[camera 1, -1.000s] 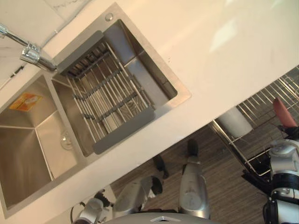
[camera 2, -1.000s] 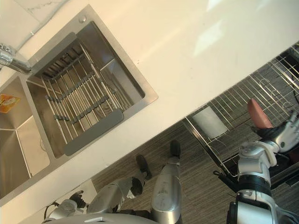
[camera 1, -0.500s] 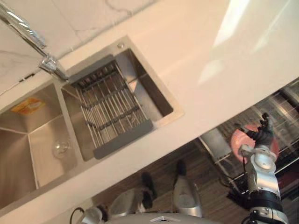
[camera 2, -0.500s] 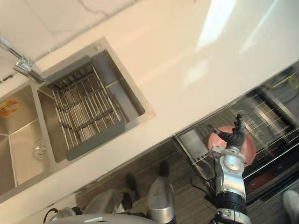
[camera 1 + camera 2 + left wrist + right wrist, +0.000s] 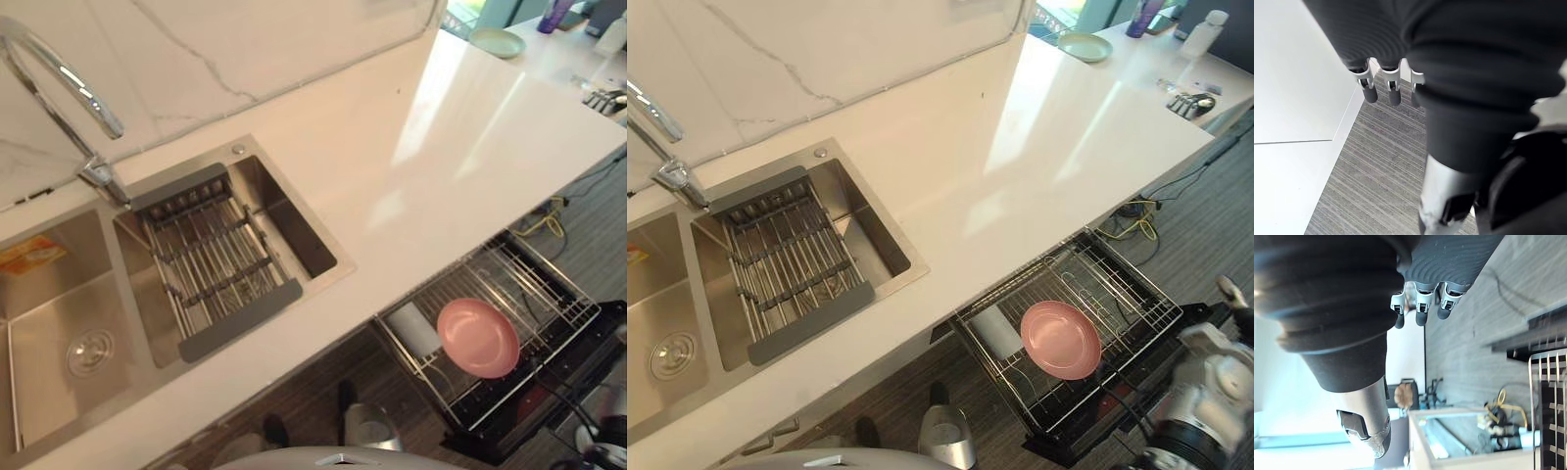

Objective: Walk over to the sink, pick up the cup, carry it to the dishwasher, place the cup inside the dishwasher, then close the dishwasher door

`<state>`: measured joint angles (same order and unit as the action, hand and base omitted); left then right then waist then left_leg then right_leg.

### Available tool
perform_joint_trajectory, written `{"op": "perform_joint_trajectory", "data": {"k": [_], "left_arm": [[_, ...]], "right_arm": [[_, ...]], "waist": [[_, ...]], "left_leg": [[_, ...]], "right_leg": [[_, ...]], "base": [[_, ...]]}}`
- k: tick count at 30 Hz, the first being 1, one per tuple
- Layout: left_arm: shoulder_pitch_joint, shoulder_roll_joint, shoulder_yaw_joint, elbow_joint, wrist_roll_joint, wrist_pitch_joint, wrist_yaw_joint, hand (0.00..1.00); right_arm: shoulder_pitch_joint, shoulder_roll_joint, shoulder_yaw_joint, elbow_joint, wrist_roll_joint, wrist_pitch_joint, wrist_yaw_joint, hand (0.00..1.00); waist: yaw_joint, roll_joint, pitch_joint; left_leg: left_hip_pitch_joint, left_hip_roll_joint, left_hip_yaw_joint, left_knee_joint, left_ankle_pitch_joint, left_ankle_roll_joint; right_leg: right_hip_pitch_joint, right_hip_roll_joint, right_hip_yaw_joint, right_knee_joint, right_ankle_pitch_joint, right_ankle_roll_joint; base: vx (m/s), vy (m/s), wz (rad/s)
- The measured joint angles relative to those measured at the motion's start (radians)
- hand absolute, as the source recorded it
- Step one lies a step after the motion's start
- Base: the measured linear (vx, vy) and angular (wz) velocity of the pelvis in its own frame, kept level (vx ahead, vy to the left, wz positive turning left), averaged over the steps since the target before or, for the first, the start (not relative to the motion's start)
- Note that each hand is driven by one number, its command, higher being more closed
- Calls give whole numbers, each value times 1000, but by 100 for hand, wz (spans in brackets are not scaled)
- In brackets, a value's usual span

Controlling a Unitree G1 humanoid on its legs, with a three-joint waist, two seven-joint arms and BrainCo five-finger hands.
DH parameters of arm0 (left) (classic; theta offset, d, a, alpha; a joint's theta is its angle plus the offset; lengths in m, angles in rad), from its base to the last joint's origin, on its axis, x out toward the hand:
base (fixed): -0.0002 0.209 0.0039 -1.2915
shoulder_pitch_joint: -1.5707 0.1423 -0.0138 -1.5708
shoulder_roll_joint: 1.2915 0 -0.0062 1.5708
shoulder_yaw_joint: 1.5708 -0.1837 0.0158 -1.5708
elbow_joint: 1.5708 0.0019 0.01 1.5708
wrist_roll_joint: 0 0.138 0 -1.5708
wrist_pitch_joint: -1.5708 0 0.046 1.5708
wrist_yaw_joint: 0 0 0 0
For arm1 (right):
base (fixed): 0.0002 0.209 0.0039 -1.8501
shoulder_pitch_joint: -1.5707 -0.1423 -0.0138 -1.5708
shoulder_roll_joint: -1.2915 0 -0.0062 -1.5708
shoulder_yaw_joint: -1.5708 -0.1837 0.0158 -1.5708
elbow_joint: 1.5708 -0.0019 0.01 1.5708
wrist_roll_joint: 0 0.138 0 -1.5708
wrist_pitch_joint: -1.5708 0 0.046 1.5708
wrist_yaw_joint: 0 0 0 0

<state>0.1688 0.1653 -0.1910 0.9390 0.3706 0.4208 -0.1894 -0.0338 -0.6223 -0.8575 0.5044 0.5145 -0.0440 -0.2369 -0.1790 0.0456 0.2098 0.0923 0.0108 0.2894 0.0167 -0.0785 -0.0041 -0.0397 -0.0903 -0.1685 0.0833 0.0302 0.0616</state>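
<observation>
Cup (image 5: 997, 333): pretty sure it's the white thing lying on its side in the pulled-out dishwasher rack (image 5: 1122, 284), touching a pink plate (image 5: 1060, 340).
Both hands are empty fwiw. The left hand (image 5: 1391, 88) and right hand (image 5: 1420, 306) each hang with loose, relaxed fingers, nothing in them. The rack sticks out below the white tabletop (image 5: 1019, 147), well to the right of the steel sink (image 5: 872, 225).

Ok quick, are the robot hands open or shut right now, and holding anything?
Left robot hand: open, fingers relaxed, holding nothing.
Right robot hand: open, fingers relaxed, holding nothing.
</observation>
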Motion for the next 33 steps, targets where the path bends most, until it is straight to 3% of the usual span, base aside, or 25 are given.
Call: {"op": "perform_joint_trajectory", "data": {"k": [5, 8, 10, 11, 13, 14, 16, 22, 28, 30, 33], "left_arm": [[1, 0, 1, 27, -61, 18, -12, 0], [3, -4, 33, 43, -79, 25, -10, 0], [2, -9, 42, 61, -86, 33, -9, 0], [2, -9, 43, 61, -86, 33, -9, 0], [2, -20, 82, 63, -86, 37, -6, 0], [3, -22, 83, 63, -86, 37, -2, 0], [3, -34, 115, 67, -87, 36, 17, 0], [2, -34, 152, 74, -134, 33, 55, 0], [19, -40, 174, 72, -151, 3, 74, 0], [21, -46, 181, 72, -151, -20, 75, 0], [23, -52, 178, 72, -151, -39, 75, 0]], "right_arm": [[108, 29, -44, 91, 68, 47, 95, 0], [164, 163, -59, 107, 140, 38, 149, 0], [179, 299, -49, 111, 191, 36, 174, 0], [181, 313, -48, 112, 194, 36, 176, 0], [190, 442, -1, 153, 208, 19, 194, 0], [192, 467, 18, 154, 211, 14, 195, 0], [197, 524, 55, 173, 259, -55, 186, 0], [235, 555, 154, 231, 422, -141, 167, 0], [214, 579, 307, 249, 423, -299, 162, 0], [196, 586, 331, 248, 422, -334, 164, 0], [166, 588, 335, 248, 423, -347, 165, 0]], "waist": [[-21, -9, -19], [-24, -13, -27], [-19, -12, -35], [-17, -12, -35], [10, -6, -41], [15, -4, -42], [21, 0, -44], [55, -5, -44], [75, -2, -45], [91, 7, -45], [107, 22, -47]], "left_leg": [[16, 2, 19, -12, -1, 1], [21, 0, 18, -27, 0, 0], [27, -2, 17, -37, 5, 0], [27, -2, 17, -37, 5, 0], [31, -3, 10, -42, 8, 0], [31, -4, 8, -46, 11, 1], [34, -10, -15, -78, 33, 0], [34, -12, -75, -100, 59, -6], [16, -11, -130, -100, 73, -24], [7, -9, -153, -100, 78, -32], [-9, -7, -184, -100, 91, -35]], "right_leg": [[-1, 7, 20, -2, -1, 1], [-1, 8, 18, -2, -4, 0], [0, 7, 17, -2, -6, 1], [0, 7, 16, -2, -6, 1], [6, 5, 8, -3, -7, 1], [6, 4, 2, -3, -7, 0], [8, -1, -20, -8, -7, 0], [39, -9, -87, -28, -7, 1], [45, -13, -141, -30, -18, 3], [45, -12, -155, -32, -21, 3], [46, -12, -186, -31, -28, -1]], "base": [[18, -3, -16], [-1, 1, 1], [0, 0, 0], [0, 0, 0], [-2, 0, 8], [1, 2, 18], [5, 7, 27], [0, 3, 31], [-31, -12, 26], [-33, -31, 27], [-16, -32, 33]]}}
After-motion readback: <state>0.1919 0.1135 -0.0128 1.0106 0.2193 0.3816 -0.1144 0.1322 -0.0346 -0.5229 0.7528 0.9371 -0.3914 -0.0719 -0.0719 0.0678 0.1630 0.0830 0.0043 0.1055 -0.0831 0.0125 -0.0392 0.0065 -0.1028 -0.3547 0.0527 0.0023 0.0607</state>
